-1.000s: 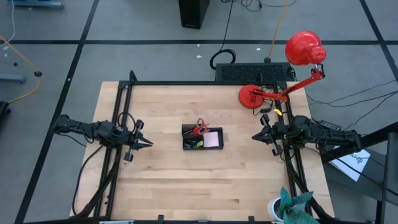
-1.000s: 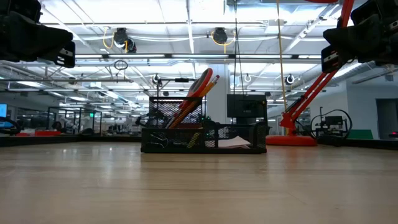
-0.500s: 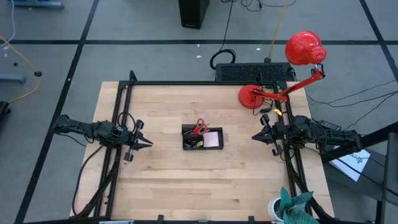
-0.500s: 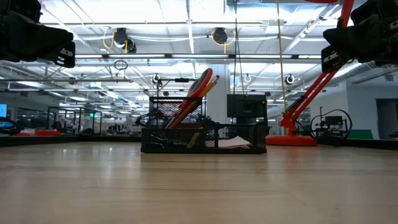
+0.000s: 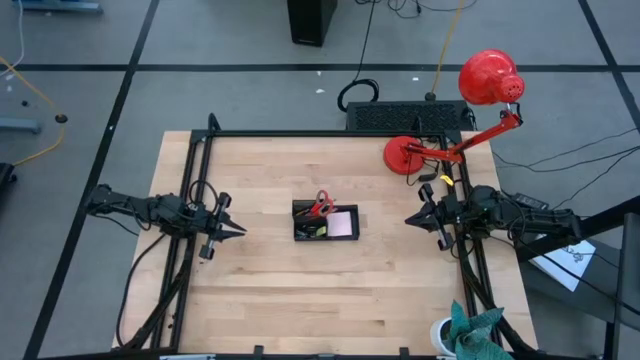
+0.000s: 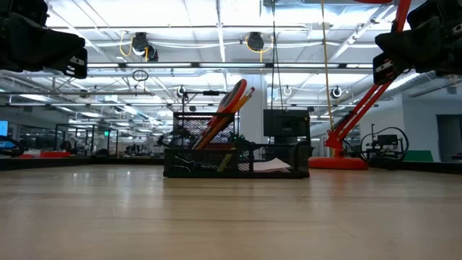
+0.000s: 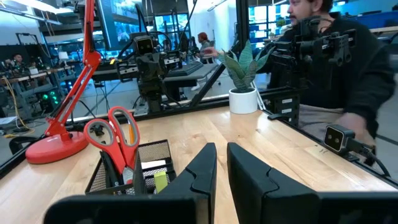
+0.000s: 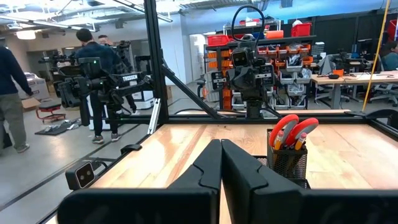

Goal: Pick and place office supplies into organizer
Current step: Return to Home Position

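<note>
The organizer [image 5: 325, 221], a low black mesh tray, stands in the middle of the table. In it, red-handled scissors [image 7: 115, 134] and orange pencils [image 6: 224, 119] stand upright in the taller cup. A yellow-green piece [image 7: 160, 182] and a pink sticky-note pad [image 5: 343, 224] lie in the low compartments. My left gripper [image 7: 222, 149] hovers level at the table's left, pointing at the organizer, with only a narrow slit between its fingers. My right gripper [image 8: 221, 144] hovers level at the table's right, shut, also pointing at the organizer [image 8: 286, 165]. Neither holds anything.
A red desk lamp [image 5: 405, 155] stands at the far right, with a black slab [image 5: 405, 117] behind it. A plant in a white pot [image 5: 465, 335] sits at the near right corner. Black frame rails [image 5: 300, 133] border the table. A person [image 7: 336, 74] sits beyond the right edge.
</note>
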